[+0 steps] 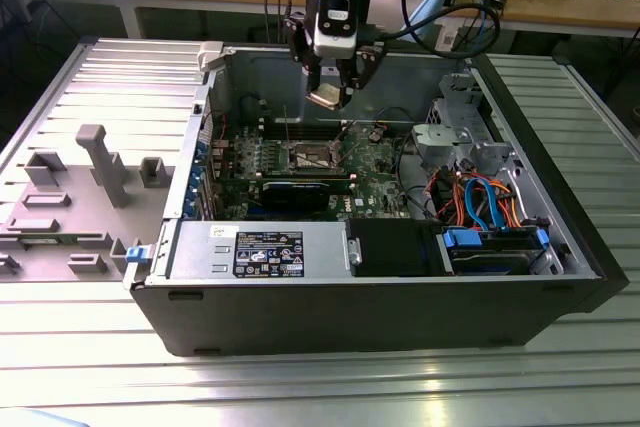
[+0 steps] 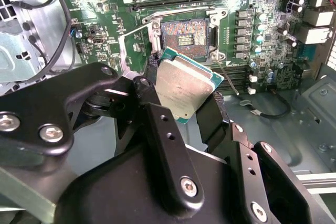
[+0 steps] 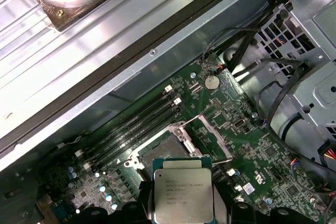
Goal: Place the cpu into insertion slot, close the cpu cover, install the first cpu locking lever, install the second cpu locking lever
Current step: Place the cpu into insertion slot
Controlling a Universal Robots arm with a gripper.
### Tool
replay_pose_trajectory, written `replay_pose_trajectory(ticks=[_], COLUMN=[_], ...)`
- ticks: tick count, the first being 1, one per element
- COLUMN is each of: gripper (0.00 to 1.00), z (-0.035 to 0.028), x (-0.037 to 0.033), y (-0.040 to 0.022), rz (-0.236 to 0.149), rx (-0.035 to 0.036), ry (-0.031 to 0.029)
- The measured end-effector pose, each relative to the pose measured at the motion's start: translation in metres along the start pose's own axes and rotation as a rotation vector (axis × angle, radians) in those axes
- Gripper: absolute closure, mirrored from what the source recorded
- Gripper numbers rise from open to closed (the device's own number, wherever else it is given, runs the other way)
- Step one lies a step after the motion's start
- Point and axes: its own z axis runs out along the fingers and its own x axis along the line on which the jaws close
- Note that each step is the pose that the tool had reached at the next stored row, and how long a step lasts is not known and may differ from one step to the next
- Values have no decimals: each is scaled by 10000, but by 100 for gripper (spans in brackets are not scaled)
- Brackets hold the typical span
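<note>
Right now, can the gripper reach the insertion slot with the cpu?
Probably yes. The gripper holds the cpu above the board, the cpu cover looks swung aside, and the insertion slot shows its contact field bare, with nothing seen over it.

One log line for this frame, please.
end effector: shut on cpu | cpu: held above motherboard, apart from insertion slot | slot: empty, uncovered | cpu seated: no

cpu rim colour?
Teal-green, around the small square silvery-grey cpu; clearest in the second wrist view.
</note>
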Motion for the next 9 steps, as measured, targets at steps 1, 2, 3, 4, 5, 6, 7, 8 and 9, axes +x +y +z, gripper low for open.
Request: replay_pose_trajectory(ticks=[1, 2, 3, 4, 5, 6, 7, 8, 9], gripper=[45, 45, 45, 45, 45, 45, 45, 45, 45], z=[0, 0, 0, 0, 0, 0, 0, 0, 0], x=[0, 0, 0, 0, 0, 0, 0, 0, 0], y=[0, 0, 0, 0, 0, 0, 0, 0, 0], rz=[20, 47, 66, 83, 99, 122, 137, 149, 169], rx=[-1, -1, -2, -2, -2, -3, -3, -3, -4], ry=[-1, -2, -3, -4, -4, -5, -6, -7, -7])
